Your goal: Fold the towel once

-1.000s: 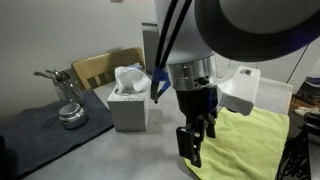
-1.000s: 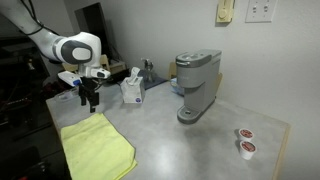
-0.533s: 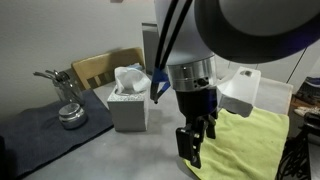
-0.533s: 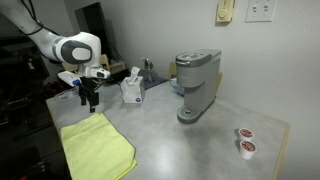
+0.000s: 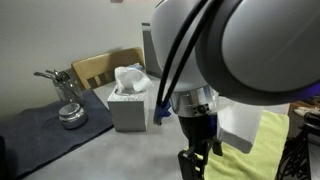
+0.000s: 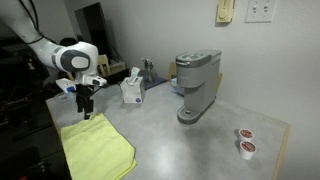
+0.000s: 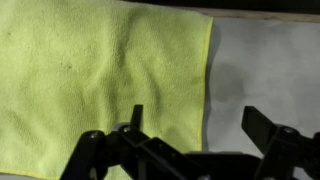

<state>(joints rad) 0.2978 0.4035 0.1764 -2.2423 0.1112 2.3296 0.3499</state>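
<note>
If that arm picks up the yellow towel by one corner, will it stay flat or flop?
Probably flops: the towel looks thin and soft, with faint wrinkles. Likely light, lying flat against the table. Its fuzzy weave probably grips rather than slips.

So the towel (image 6: 97, 150) is a yellow-green, microfiber-looking cloth. It's lying flat on the grey counter (image 6: 190, 140), down at the near corner in an exterior view, with one long side running right along the counter's edge. In the wrist view the towel (image 7: 100, 70) has a few soft wrinkles and a straight hemmed edge on the right, with bare counter just past it. Can't tell whether it's one layer or two.
</note>
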